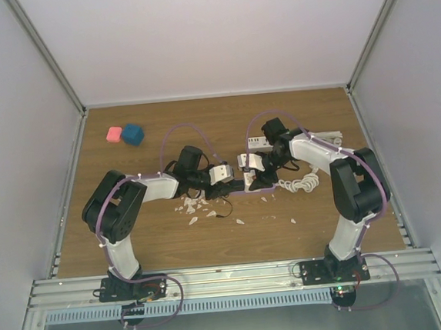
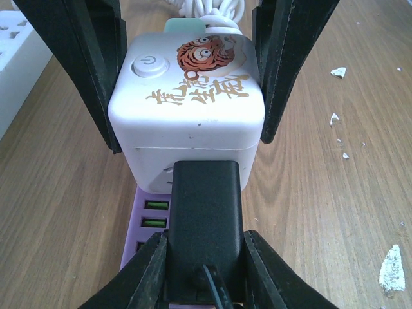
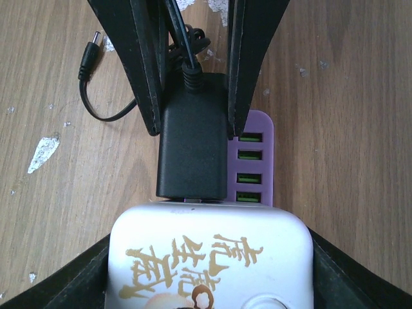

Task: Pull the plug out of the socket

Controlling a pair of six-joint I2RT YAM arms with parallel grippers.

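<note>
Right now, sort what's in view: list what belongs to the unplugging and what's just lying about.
Job:
black rectangular plug
white tiger-printed cube socket
left fingers gripping the plug
right fingers holding the socket

Lying about:
pink block
blue block
white power strip
white scraps

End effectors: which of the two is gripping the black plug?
The left end effector: it pinches the black plug by its sides, while the right end effector holds the white socket cube.
</note>
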